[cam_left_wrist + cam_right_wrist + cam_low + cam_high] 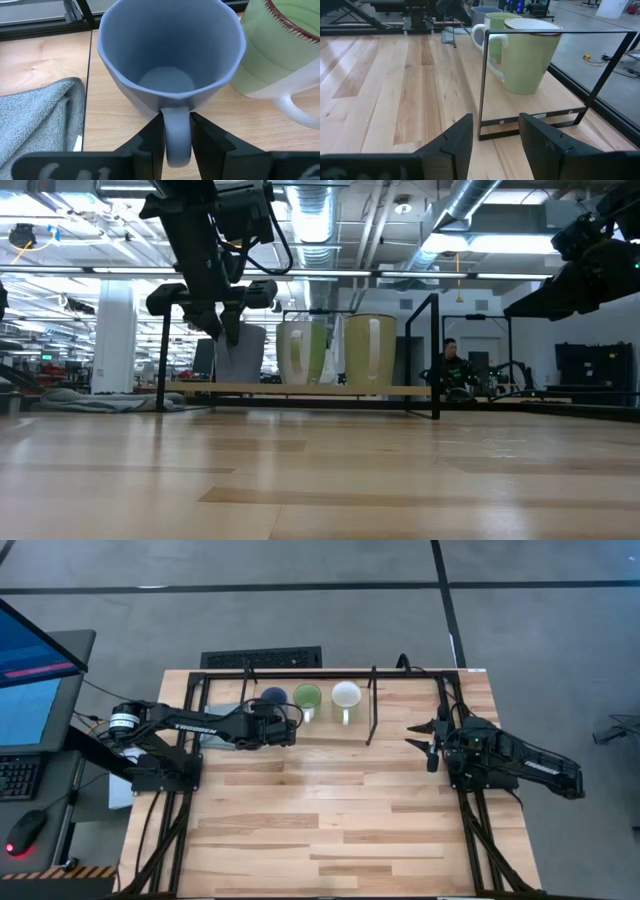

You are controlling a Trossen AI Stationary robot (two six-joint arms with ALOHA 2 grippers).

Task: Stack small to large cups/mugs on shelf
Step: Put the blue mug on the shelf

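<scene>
Three mugs stand in a row on the shelf board [390, 730] at the table's far side: blue-grey [272, 696], green [307, 696] and yellow-green. The low view shows them as blue-grey [243, 358], green [303, 352] and yellow-green, with their bases on the board. My left gripper [176, 125] is at the blue-grey mug [170, 55], shut on its handle. My right gripper [495, 142] is open and touches nothing. It hovers near the shelf's right end [432, 740], facing the black frame rod [482, 80] and the yellow-green mug [527, 55]. My left gripper pinches the blue-grey mug's handle [177, 142] between its two fingers [152, 142], one on each side of the loop. It comes slanting down from the table's near side. The mug stands upright with its base on the shelf board [105, 105].
A folded grey cloth [40, 120] lies on the table just left of the blue-grey mug. Thin black frame rods [372, 705] stand around the board. The green mug [280, 55] nearly touches the blue-grey one. The plank tabletop [320, 820] spreads out on the near side.
</scene>
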